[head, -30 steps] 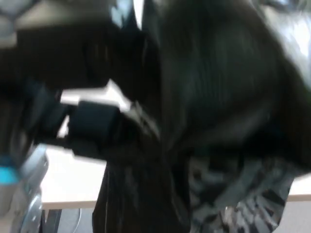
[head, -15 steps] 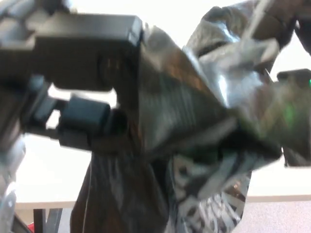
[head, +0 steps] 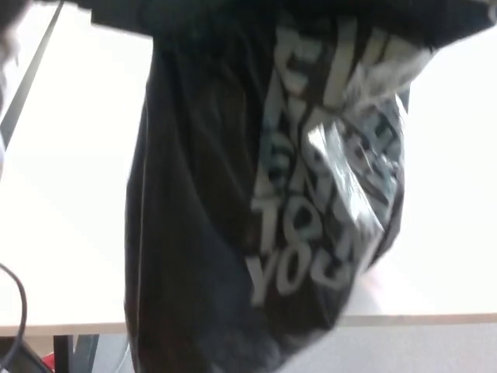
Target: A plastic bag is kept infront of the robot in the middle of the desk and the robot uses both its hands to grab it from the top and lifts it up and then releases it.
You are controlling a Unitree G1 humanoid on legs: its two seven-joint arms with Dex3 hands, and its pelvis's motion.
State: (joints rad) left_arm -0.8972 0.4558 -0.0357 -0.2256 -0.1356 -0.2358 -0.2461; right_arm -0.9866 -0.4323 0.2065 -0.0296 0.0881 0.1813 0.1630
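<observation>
- White desk (head: 62, 194) fills the background, overexposed; its near edge runs along the bottom of the head view, grey floor (head: 435, 350) below it.
- Bag (head: 256, 202) is black plastic and hangs in front of the camera, covering the middle of the view from the top edge to past the desk's near edge.
- Bag body is crumpled, with a shiny crease on its right side. Large pale lettering (head: 326, 171) is printed on it; "YOU" is readable at the bottom, the rest is too blurred.
- Bag top runs into a dark blurred band (head: 272, 12) along the top edge. Can't tell whether that band is hand or plastic.
- Left hand: no part clearly visible, so state can't be told.
- Right hand: same, not visible.
- Dark thin bar (head: 27, 78) runs diagonally across the desk's far-left corner.
- Black cable (head: 19, 311) loops at the near-left corner, over the desk edge.
- Frame is motion-blurred overall.
</observation>
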